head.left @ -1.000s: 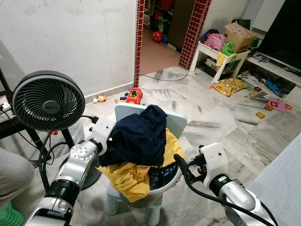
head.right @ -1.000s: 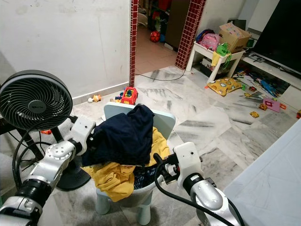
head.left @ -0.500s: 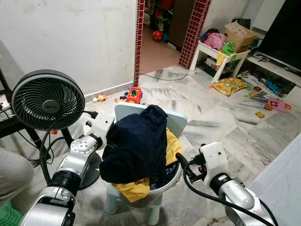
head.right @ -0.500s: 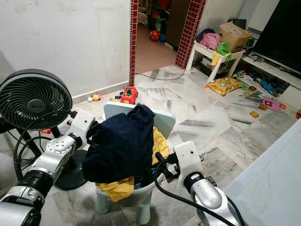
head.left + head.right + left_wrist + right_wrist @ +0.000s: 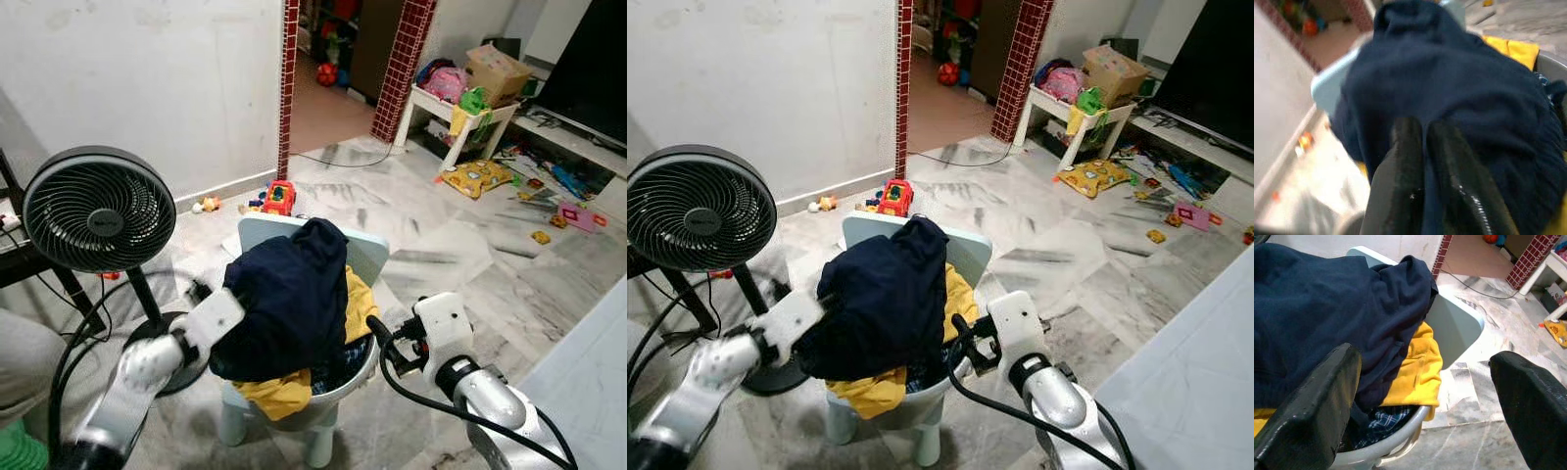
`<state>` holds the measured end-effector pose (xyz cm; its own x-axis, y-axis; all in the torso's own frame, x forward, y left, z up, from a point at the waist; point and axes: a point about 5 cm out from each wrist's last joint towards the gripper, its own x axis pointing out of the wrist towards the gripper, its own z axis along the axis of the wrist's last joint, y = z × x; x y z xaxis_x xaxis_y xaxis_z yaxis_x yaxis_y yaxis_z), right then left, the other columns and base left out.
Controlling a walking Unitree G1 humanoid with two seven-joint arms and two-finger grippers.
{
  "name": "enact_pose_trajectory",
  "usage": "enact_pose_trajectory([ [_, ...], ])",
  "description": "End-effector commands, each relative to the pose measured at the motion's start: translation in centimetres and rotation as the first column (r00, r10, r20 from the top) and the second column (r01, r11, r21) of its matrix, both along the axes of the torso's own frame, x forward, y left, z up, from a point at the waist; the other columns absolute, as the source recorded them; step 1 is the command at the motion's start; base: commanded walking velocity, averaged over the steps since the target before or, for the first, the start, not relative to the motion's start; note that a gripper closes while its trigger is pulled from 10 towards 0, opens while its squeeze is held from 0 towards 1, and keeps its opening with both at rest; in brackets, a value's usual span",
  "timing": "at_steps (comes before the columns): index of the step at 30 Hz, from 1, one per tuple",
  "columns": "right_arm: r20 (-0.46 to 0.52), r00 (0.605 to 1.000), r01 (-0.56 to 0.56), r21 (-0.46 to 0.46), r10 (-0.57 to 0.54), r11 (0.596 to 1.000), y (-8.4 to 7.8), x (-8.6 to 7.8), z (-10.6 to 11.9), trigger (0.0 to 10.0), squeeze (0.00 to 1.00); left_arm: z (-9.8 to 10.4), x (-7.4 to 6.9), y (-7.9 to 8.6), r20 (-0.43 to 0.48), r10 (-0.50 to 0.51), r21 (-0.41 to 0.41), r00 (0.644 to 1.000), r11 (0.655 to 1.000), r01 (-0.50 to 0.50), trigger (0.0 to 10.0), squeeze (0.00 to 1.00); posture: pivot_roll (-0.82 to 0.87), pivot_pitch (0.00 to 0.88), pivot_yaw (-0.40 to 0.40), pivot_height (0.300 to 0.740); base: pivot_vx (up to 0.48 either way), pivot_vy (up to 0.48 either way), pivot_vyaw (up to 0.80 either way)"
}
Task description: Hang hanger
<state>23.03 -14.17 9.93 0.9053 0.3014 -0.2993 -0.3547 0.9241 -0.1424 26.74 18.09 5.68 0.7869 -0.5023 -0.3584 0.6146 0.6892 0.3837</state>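
A navy garment (image 5: 289, 294) lies draped over yellow clothes (image 5: 359, 302) in a grey basin (image 5: 345, 385). The basin sits on a small light-blue chair (image 5: 370, 257). My left gripper (image 5: 1422, 128) is shut, its tips against the navy cloth on the pile's left side. Its white wrist (image 5: 214, 320) is low beside the basin. My right gripper (image 5: 1422, 382) is open wide at the basin's right rim. One black finger (image 5: 378, 339) shows there, with the navy and yellow cloth ahead of it.
A black standing fan (image 5: 98, 211) is close on the left, its cable on the floor. A person's leg (image 5: 24, 364) is at the far left. Toys (image 5: 280, 198) lie behind the chair by the wall. A white table (image 5: 460, 117) and clutter are at the back right.
One second ago the navy garment already lay over the yellow clothes, as it does now. My left arm has dropped lower beside the basin. The right arm has barely moved.
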Motion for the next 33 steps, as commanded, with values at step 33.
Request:
enact_pose_trajectory([
  [33, 0.015, 1.000, 0.008, -0.031, -0.007, 0.999, -0.7, 1.0, -0.2, 10.0, 0.00, -4.8, -3.8, 2.8, -0.355, 0.346, -0.032, 0.868, 0.924, -0.381, 10.0, 1.00, 0.13, 0.000, -0.116, 0.740, 0.000, 0.000, 0.00],
])
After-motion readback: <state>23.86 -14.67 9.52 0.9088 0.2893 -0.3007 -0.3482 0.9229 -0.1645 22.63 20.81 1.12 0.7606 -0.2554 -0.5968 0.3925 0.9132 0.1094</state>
